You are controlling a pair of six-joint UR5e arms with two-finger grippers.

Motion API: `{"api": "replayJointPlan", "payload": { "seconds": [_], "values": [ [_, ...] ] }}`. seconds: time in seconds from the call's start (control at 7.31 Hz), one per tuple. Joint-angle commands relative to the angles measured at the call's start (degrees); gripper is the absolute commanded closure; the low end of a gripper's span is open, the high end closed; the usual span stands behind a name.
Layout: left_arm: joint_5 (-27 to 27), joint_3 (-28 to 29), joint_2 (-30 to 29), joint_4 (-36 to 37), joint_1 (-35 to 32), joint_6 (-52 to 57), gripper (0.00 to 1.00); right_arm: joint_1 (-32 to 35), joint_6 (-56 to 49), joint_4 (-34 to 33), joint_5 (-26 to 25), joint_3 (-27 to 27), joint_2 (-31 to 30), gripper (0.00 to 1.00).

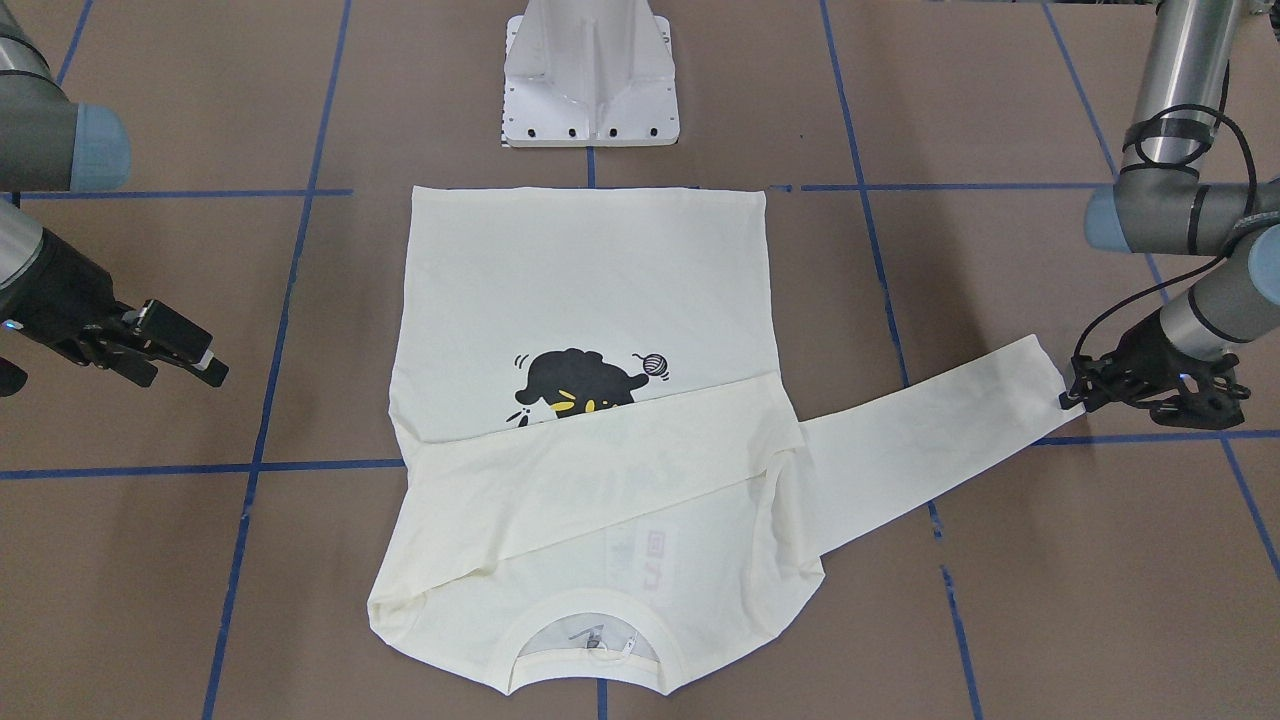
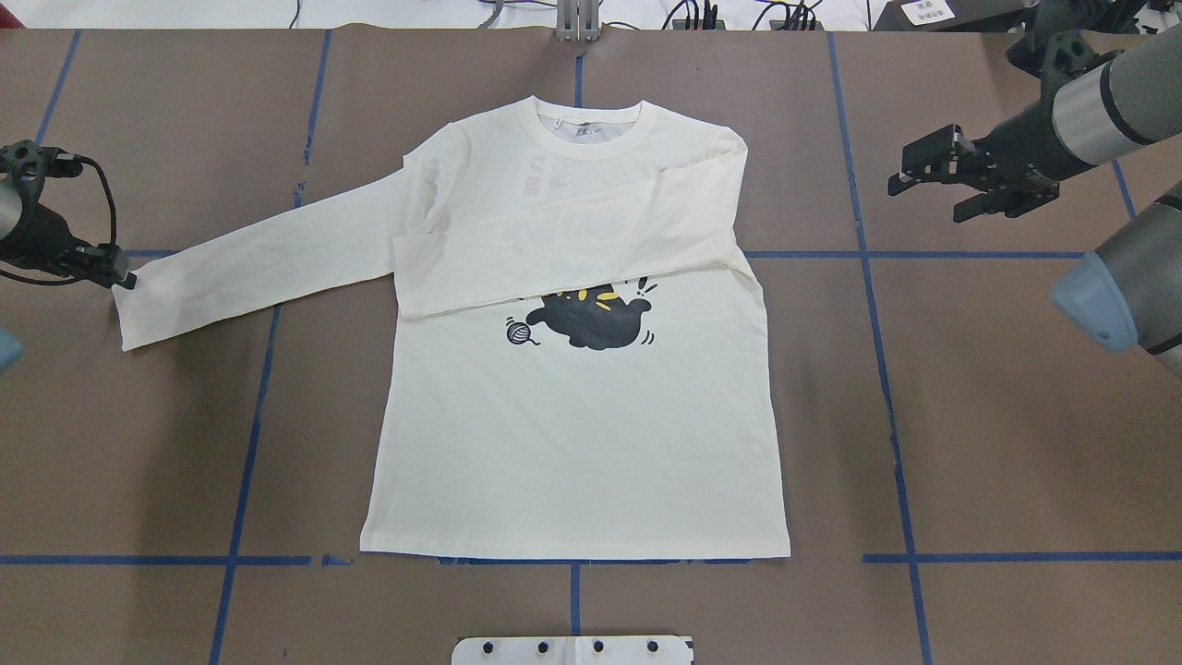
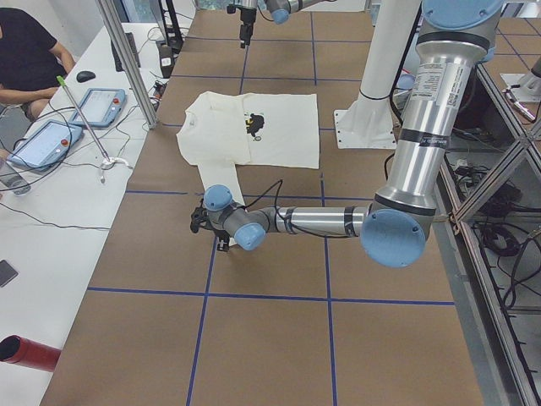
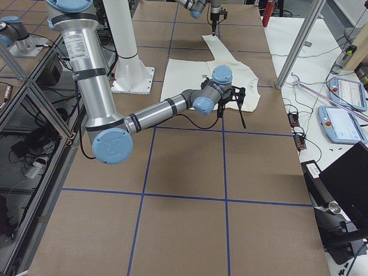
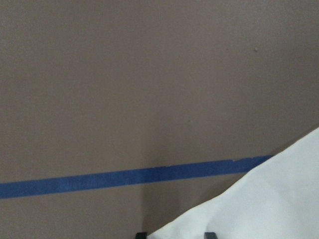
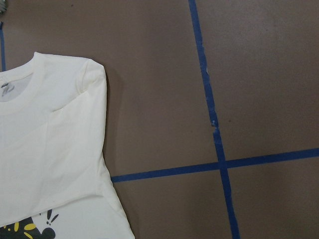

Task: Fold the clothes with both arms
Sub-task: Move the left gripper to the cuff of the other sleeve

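The cream-white shirt lies flat on the brown table, cat print up and collar at the far side. One sleeve is folded across the chest. The other sleeve stretches out toward my left gripper, which sits low at the cuff. In the left wrist view its fingertips stand apart with the cuff edge between them, so it is open. My right gripper hovers open beside the shirt's shoulder, holding nothing.
The white pedestal base stands just behind the shirt's hem. Blue tape lines grid the brown table. A side table with tablets and a seated person runs along the far edge.
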Motion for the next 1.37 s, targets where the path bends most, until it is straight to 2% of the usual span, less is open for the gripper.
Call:
{"api": "replayJointPlan", "payload": {
  "seconds": [0.0,0.14,0.27,0.41,0.55,0.68,0.82,0.96,1.23],
  "values": [
    [-0.32,-4.09,0.56,0.63,-0.16,-0.33,1.0,0.06,0.01,-0.03,0.09,0.16,-0.36,0.01],
    [-3.8,-6.04,1.09,0.54,-0.51,-0.42,1.0,-0.02,-0.08,-0.03,0.09,0.16,-0.53,0.01],
    [-8.62,-10.67,2.83,0.54,-0.95,-1.03,1.0,0.06,-0.08,-0.03,0.18,0.07,-0.53,0.01],
    [-9.46,-16.02,3.81,1.33,-0.95,-3.91,1.0,0.41,-0.08,0.05,0.18,0.16,-0.62,0.01],
    [-9.55,-21.82,1.99,3.07,-0.25,-13.25,1.0,0.59,-0.16,0.05,0.18,0.25,-0.88,0.01],
    [-9.47,-23.44,-4.9,3.09,1.23,-24.83,1.0,0.59,-0.16,0.14,0.01,0.16,-1.15,0.01],
    [-8.33,-22.42,-15.15,3.18,7.95,-38.69,1.0,0.59,-0.34,0.14,-0.08,0.25,-1.41,0.01],
    [-4.58,-18.84,-25.09,3.18,10.97,-48.06,1.0,0.59,-0.34,0.14,-0.17,0.08,-1.59,0.01],
    [2.19,-10.32,-37.26,3.18,13.36,-52.01,1.0,0.59,-2.17,0.05,-0.17,-0.36,-2.29,0.01]
  ]
}}
